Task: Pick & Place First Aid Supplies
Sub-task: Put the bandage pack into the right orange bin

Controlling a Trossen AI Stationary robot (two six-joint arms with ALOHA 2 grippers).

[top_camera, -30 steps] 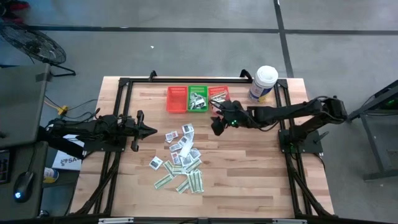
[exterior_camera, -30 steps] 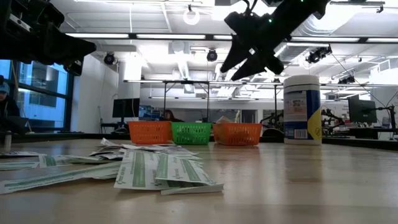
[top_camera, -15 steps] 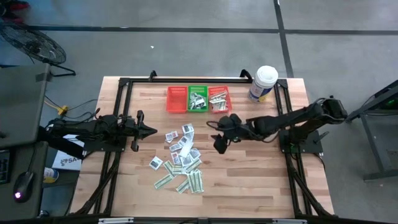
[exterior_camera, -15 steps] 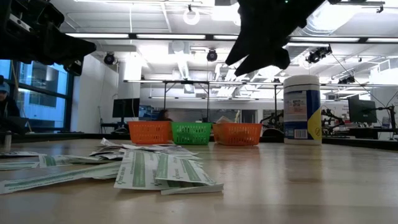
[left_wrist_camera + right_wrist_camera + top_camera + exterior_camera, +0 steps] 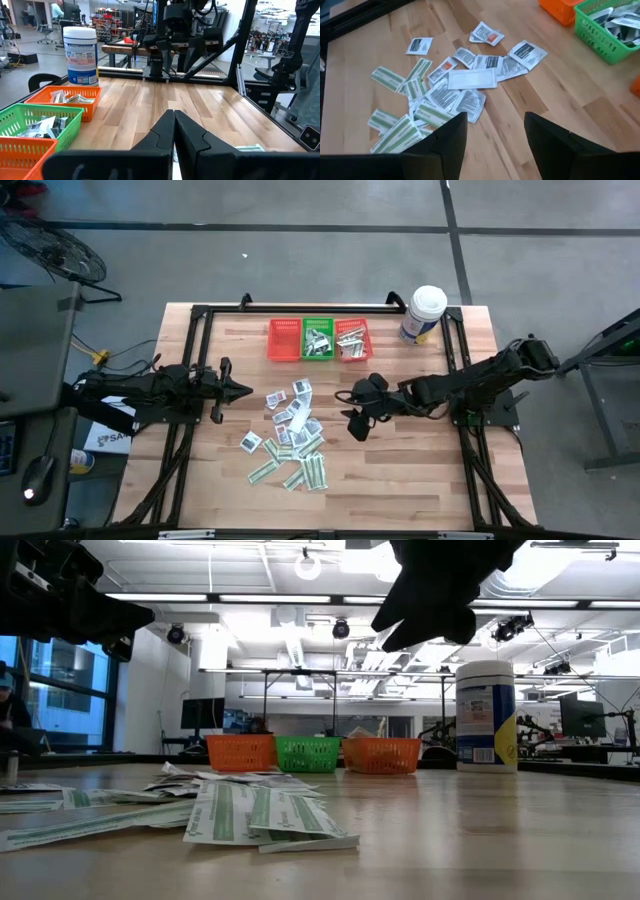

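Observation:
The first aid supplies (image 5: pixel 290 435) lie loose in a pile left of the table's middle: squarish white packets (image 5: pixel 485 65) and green-and-white strips (image 5: pixel 395 127). More packets fill the green basket (image 5: pixel 318 340) and the right red basket (image 5: pixel 352 340). My right gripper (image 5: pixel 355 425) hangs open above the bare wood just right of the pile, slanting down, with nothing between its fingers (image 5: pixel 445 142). My left gripper (image 5: pixel 245 390) waits shut and level at the table's left side, left of the pile.
Three mesh baskets stand in a row at the far edge; the left one is the red basket (image 5: pixel 285 340). A white tub with a blue label (image 5: pixel 425 315) stands at the far right. Bare wood lies to the right of and nearer than the pile.
My right gripper has swung from beside the right red basket toward the table's near edge, ending next to the pile of packets. It has stayed off the table, and nothing shows between its fingers. The packets have not moved.

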